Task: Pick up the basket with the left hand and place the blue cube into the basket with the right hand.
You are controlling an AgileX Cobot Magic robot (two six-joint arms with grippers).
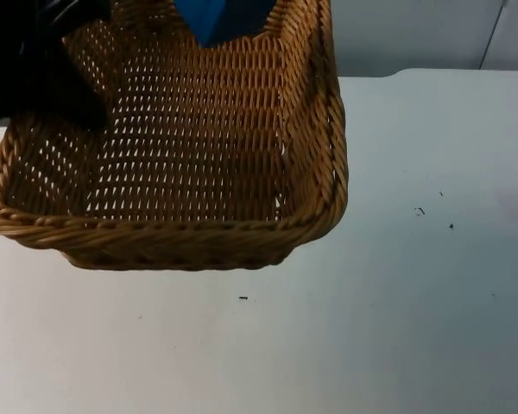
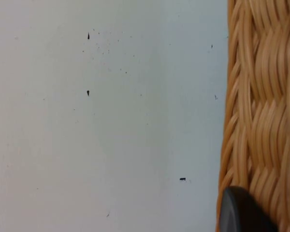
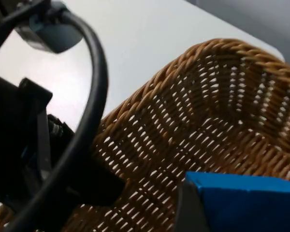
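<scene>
The wicker basket [image 1: 181,164] hung lifted above the white worktop [image 1: 397,328], close under the top camera. The left hand [image 2: 241,212] was at the basket's left rim, one black fingertip pressed against the woven wall (seen up close in the left wrist view), so it was clamped on the basket. The blue cube [image 1: 220,19] sat over the basket's far side, above the woven floor. In the right wrist view the blue cube [image 3: 246,203] lay right at the right hand [image 3: 183,208], apparently gripped between its fingers, over the basket's interior [image 3: 208,111]. Small dark specks [image 1: 420,210] dotted the worktop.
</scene>
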